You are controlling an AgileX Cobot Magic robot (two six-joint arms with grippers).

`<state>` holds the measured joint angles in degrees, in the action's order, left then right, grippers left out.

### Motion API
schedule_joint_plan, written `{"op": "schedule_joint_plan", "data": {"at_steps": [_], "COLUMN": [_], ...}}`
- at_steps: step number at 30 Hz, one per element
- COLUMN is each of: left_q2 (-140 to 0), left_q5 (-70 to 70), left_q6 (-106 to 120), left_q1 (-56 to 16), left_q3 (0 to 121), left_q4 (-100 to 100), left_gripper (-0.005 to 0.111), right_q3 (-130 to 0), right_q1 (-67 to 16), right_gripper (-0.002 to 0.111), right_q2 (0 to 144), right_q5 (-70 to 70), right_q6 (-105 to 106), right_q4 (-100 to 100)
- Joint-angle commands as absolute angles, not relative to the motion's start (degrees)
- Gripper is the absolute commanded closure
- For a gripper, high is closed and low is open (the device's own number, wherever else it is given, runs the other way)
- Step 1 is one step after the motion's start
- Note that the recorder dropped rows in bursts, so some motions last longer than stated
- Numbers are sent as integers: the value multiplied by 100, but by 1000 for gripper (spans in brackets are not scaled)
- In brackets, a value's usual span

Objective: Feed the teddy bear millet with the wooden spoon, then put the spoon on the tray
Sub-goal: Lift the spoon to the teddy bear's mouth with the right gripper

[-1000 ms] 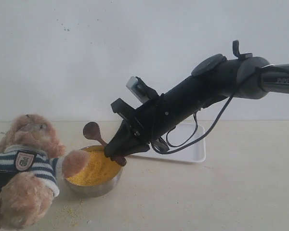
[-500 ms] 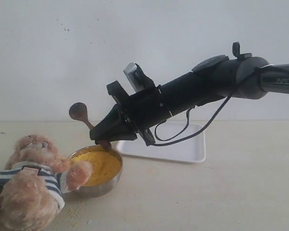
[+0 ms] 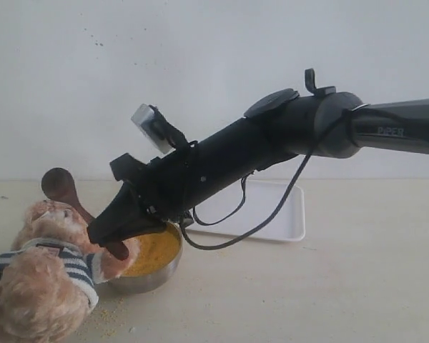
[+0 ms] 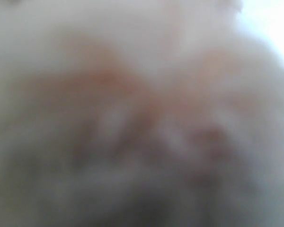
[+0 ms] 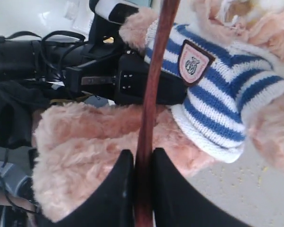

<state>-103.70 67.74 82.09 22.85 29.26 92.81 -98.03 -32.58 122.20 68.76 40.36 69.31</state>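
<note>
Right jaws pinch dark reddish-brown wooden spoon [image 3: 59,186], bowl beside head of fluffy light-brown teddy bear [image 3: 39,300]; left jaws we cannot tell.

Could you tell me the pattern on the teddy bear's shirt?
Shirt: blue-and-white stripes, clearest in right wrist view.

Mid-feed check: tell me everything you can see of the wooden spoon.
The wooden spoon is dark reddish-brown, with a round bowl and a slim straight handle. The right gripper is shut on its lower handle, holding it tilted, bowl up, by the head of the teddy bear; contact is unclear. No millet shows on its visible side. The handle end pokes out below the gripper.
</note>
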Motion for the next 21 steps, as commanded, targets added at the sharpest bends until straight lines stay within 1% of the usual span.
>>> {"op": "schedule_joint_plan", "data": {"at_steps": [1,6,12,14,18,21], "left_q2": [-10377,-10377,-10377,-10377,-10377,-10377], "left_q5": [6996,6996,6996,6996,6996,6996], "left_q6": [8213,8225,8236,8250,8250,8250], "left_q1": [2265,2265,2265,2265,2265,2265], "left_q3": [2957,2957,2957,2957,2957,2957], "left_q4": [9265,9295,9294,9308,9373,9493], "left_gripper": [103,103,103,103,103,103], "right_q3": [-9800,-9800,-9800,-9871,-9958,-9958], "right_q1": [-3357,-3591,-3881,-3881,-3630,-3335], "right_gripper": [109,109,109,109,109,109], "right_q2": [12158,12158,12158,12158,11984,11725], "right_q5": [6316,5924,5129,5207,5608,6322], "right_q6": [4172,4334,4443,4443,4172,3925], "right_q4": [6297,5631,5443,5401,4808,4122]}}
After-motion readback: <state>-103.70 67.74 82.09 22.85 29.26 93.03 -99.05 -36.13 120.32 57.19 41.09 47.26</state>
